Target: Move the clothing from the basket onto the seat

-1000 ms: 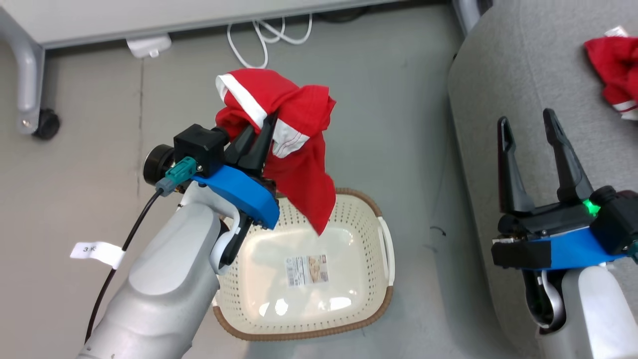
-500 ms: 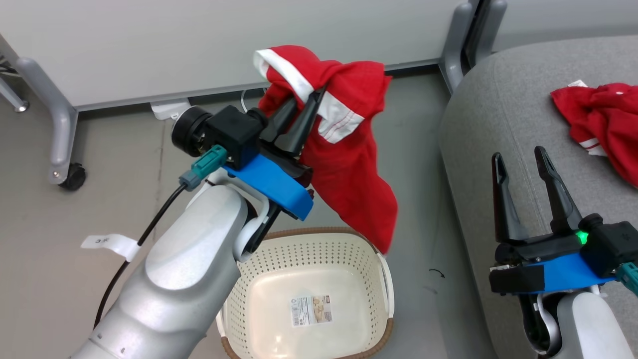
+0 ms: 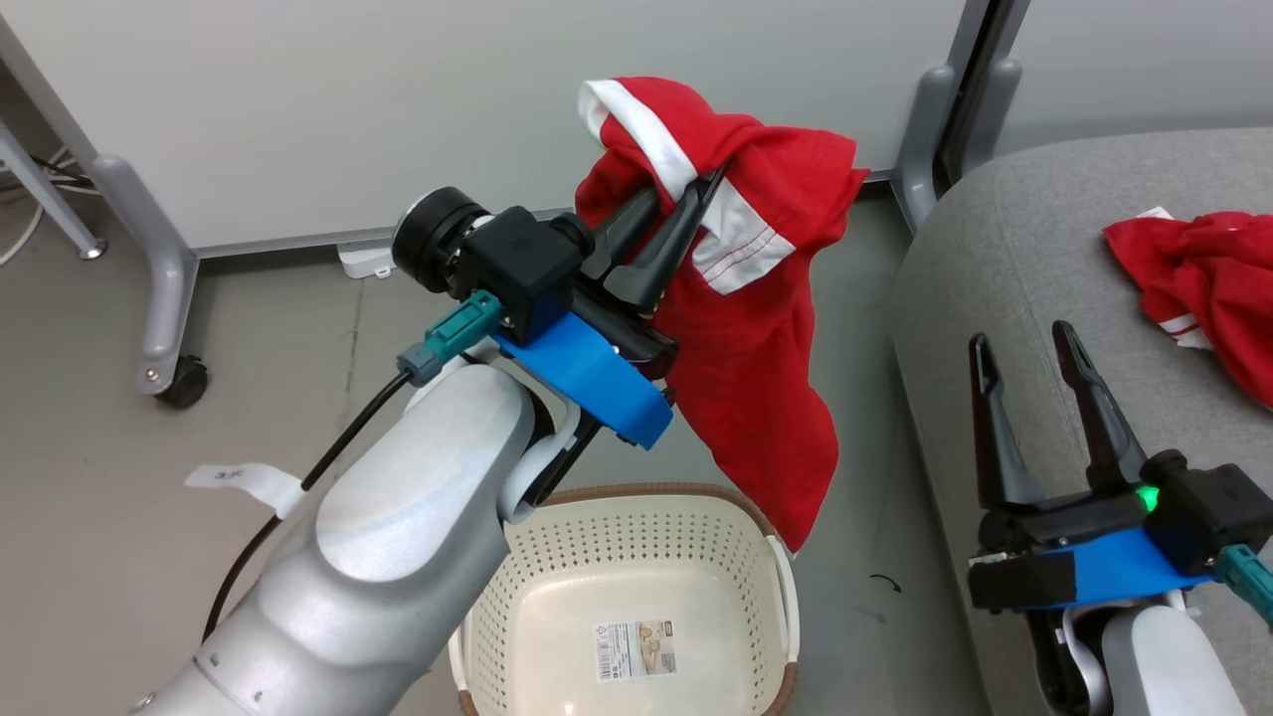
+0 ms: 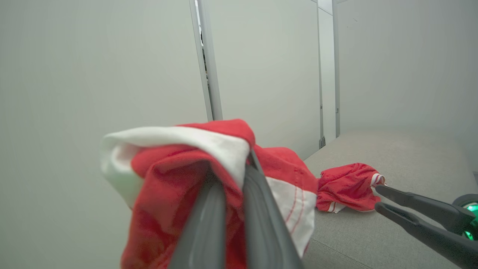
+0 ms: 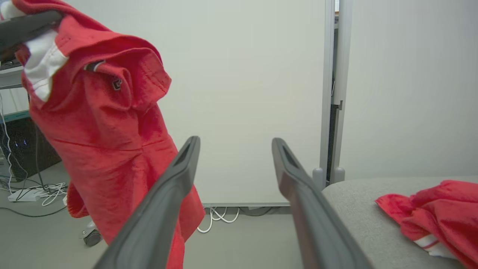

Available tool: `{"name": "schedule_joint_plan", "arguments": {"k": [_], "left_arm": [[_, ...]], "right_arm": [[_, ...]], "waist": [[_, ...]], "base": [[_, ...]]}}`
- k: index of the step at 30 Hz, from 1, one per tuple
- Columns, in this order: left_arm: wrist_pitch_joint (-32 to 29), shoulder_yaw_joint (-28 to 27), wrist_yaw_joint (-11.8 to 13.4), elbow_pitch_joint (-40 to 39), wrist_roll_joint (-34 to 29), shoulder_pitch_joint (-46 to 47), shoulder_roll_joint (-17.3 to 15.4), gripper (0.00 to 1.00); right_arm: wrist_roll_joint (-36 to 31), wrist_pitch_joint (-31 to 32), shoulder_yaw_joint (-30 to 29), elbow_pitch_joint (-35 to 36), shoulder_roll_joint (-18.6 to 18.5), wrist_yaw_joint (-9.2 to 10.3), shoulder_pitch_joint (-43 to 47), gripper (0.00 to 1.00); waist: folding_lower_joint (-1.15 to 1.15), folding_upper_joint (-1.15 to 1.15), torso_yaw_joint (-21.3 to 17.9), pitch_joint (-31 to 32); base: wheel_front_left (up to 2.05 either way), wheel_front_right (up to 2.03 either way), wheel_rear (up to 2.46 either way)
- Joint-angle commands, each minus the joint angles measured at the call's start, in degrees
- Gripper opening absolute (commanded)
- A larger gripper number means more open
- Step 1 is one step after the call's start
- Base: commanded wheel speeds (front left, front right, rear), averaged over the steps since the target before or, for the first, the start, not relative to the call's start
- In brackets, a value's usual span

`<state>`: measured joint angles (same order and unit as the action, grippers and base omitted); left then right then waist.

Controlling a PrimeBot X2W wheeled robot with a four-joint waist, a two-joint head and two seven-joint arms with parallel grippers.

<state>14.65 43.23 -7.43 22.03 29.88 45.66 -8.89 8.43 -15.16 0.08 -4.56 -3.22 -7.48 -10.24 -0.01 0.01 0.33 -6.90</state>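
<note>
My left gripper [image 3: 686, 194] is shut on a red garment [image 3: 756, 338] with white trim, held high above and beyond the cream basket [image 3: 696, 517], which holds no cloth. The garment [image 5: 108, 127] hangs down to the basket's far right corner. The left wrist view has it bunched over my fingers [image 4: 257, 216]. A second red garment [image 3: 1203, 273] lies on the grey sofa seat [image 3: 1004, 259] at the right; it is also on the seat [image 4: 392, 228] as a heap [image 4: 349, 186]. My right gripper [image 3: 1019, 343] stands open over the sofa's front edge, holding nothing.
A white partition panel [image 3: 497, 89] on grey legs with a castor [image 3: 184, 383] stands behind. A white power strip [image 3: 363, 261] lies at its foot, and cables [image 5: 216, 218] trail on the grey floor. A black cable with a tag [image 3: 239, 477] runs along my left arm.
My left gripper has carried the red garment higher and rightward toward the sofa. The head camera has tilted up, so the basket sits lower in the picture.
</note>
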Motion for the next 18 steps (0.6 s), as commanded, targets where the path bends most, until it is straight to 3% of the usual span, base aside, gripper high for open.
{"name": "schedule_joint_plan", "arguments": {"k": [1, 18], "left_arm": [[-0.23, 0.06, 0.17, -0.41, 0.31, 0.05, -0.08, 0.00], [-0.18, 1.01, 0.91, -2.32, 0.31, 0.45, 0.17, 0.00]], "right_arm": [[0.14, 0.02, 0.34, 0.23, 0.08, -0.03, 0.57, 1.00], [1.55, 0.02, 16.51, -0.93, -5.70, -0.03, -9.34, 1.00]], "waist": [[0.01, -0.01, 0.13, 0.16], [0.01, -0.01, 1.53, -1.42]], "base": [[0.00, 0.00, 0.00], [0.00, 0.00, 0.00]]}}
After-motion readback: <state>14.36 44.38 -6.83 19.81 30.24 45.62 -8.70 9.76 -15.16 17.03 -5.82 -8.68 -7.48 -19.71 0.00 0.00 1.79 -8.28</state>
